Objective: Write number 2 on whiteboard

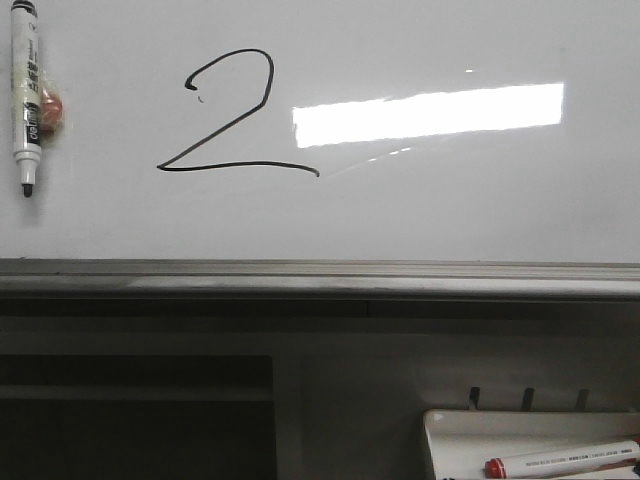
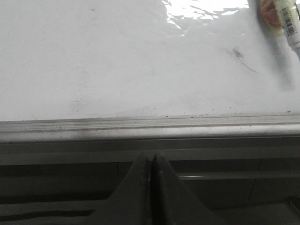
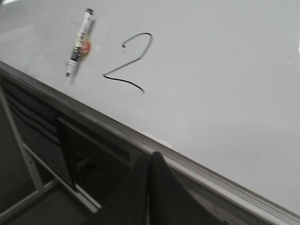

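Observation:
A thin black number 2 (image 1: 237,118) stands drawn on the whiteboard (image 1: 450,210), left of a bright rectangular reflection; it also shows in the right wrist view (image 3: 129,61). A black-tipped marker (image 1: 25,95) hangs on the board at the far left, tip down, with an orange blob beside it. My left gripper (image 2: 151,157) is shut and empty, below the board's grey rail (image 2: 150,129). My right gripper (image 3: 149,157) is shut too, with nothing between its fingers, below the rail and away from the digit. Neither gripper shows in the front view.
A small white tray (image 1: 460,430) at the lower right holds a red-capped marker (image 1: 560,460). Dark shelving and frame bars (image 3: 28,164) lie under the rail (image 1: 320,280). A faint smudge (image 2: 241,56) marks the board near the hanging marker (image 2: 290,26).

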`<state>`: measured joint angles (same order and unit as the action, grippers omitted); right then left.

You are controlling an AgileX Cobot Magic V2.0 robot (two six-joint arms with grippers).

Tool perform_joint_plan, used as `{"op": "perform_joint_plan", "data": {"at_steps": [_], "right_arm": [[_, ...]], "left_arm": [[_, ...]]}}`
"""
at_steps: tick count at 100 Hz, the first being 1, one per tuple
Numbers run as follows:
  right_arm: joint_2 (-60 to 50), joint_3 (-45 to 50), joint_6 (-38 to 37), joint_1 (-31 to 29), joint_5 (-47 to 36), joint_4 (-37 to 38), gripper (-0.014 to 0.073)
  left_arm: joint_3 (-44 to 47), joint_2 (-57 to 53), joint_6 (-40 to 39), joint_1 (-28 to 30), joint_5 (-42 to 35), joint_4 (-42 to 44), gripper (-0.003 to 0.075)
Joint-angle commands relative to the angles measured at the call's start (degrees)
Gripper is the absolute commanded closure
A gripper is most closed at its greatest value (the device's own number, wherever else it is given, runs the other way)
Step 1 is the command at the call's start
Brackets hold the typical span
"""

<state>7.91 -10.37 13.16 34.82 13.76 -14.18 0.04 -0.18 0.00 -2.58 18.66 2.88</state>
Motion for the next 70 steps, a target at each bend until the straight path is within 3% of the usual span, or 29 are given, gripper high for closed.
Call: {"op": "perform_joint_plan", "data": {"at_steps": [1, 6, 14, 46, 70], "right_arm": [[0.49, -1.48, -16.32, -0.49, -5.27, 16.89, 0.0655], [0.49, -1.48, -17.61, -1.36, -6.81, 22.39, 0.0655], [0.49, -1.48, -17.61, -4.02, -8.73, 24.86, 0.0655], [0.49, -1.12, -17.61, -29.86, -9.53, 21.77, 0.0655], [-0.86, 1.39, -17.61, -41.03, -9.57, 21.77, 0.0655]], "left_arm": [[0.67, -1.58, 0.0, 0.1, -4.05, -0.44, 0.0741], [0.67, -1.58, 0.0, 0.1, -4.05, -0.44, 0.0741], [0.67, -1.58, 0.0, 0.1, -4.05, -0.44, 0.0741], [0.67, -1.58, 0.0, 0.1, -4.05, -0.44, 0.0741], [0.67, -1.58, 0.0, 0.1, -4.05, -0.44, 0.0741]]}}
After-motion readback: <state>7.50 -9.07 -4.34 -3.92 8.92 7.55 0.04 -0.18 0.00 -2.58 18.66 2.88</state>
